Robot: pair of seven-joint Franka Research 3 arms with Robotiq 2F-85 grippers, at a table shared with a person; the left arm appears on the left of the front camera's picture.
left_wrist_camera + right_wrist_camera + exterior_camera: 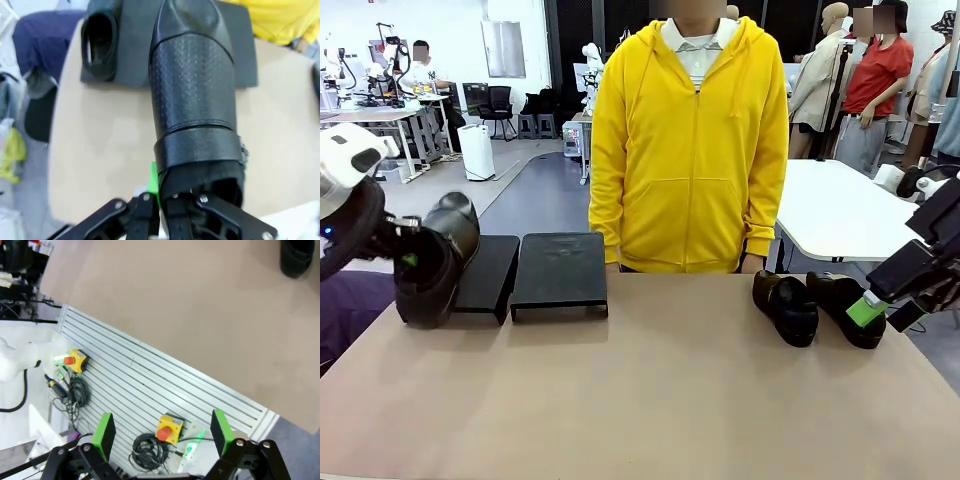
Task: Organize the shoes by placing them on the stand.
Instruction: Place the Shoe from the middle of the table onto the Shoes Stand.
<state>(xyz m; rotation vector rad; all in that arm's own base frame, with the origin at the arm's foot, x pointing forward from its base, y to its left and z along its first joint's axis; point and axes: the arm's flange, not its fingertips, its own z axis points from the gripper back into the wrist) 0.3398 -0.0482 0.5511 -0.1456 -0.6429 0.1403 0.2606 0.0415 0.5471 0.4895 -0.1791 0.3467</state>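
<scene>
My left gripper [410,262] is clamped tight on the heel end of one black slip-on shoe [428,285]. It holds the shoe at the table's far left, with the toe reaching over the black stand [560,270]. A second shoe [100,44] lies on the stand's left end. My right gripper [162,434] hangs at the right with its jaws spread wide and nothing in them. Near it, a third shoe [786,306] and a fourth shoe [847,308] sit side by side on the table [650,400].

The table [650,400] lies open mid-board; the stand [560,270] blocks ten o'clock, two shoes [787,306] two o'clock, a person [690,150] twelve.
</scene>
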